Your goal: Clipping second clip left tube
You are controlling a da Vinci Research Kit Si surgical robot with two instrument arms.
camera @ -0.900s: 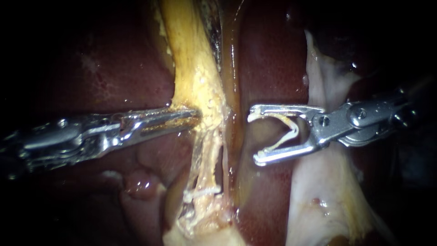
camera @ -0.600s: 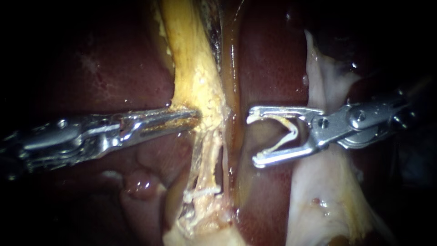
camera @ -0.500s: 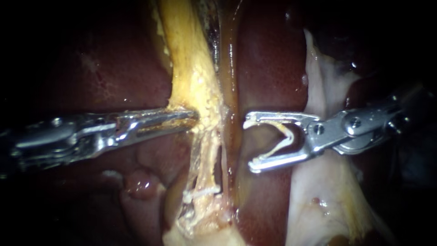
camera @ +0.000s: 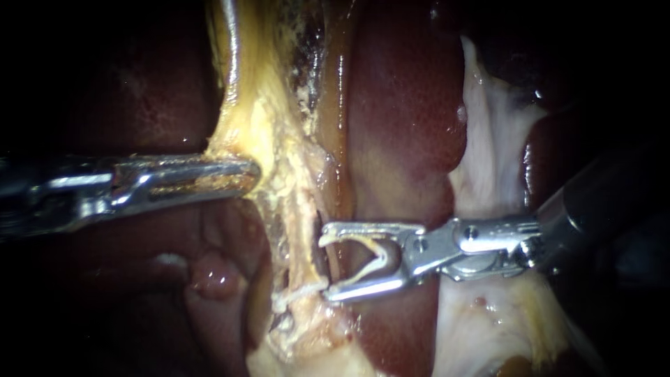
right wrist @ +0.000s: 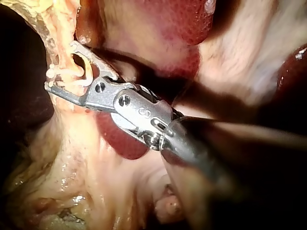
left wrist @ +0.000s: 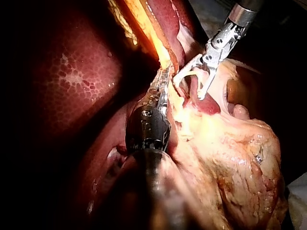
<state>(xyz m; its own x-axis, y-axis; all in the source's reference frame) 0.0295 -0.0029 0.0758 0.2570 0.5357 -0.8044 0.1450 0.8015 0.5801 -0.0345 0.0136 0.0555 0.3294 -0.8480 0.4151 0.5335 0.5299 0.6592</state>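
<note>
My left instrument comes in from the left, its jaws shut on the yellowish tissue and drawing it leftward. Below that hold, the pale left tube runs downward and carries a white clip. My right instrument has its jaws wide apart and holds an open white clip between them. Its tips are at the tube's right edge, the upper one above the clip on the tube and the lower one about level with that clip's right end. In the right wrist view, the right instrument reaches the strand. The left wrist view shows the left instrument and the right instrument close together.
Dark red liver lies behind and to the right of the tube, and more liver is on the left. Pale whitish tissue lies under the right instrument's shaft. A small pink lump sits lower left of the tube.
My right instrument has moved left and down until its tips are at the tube, with the clip still open in its jaws. The left instrument has pulled the yellow tissue further left.
</note>
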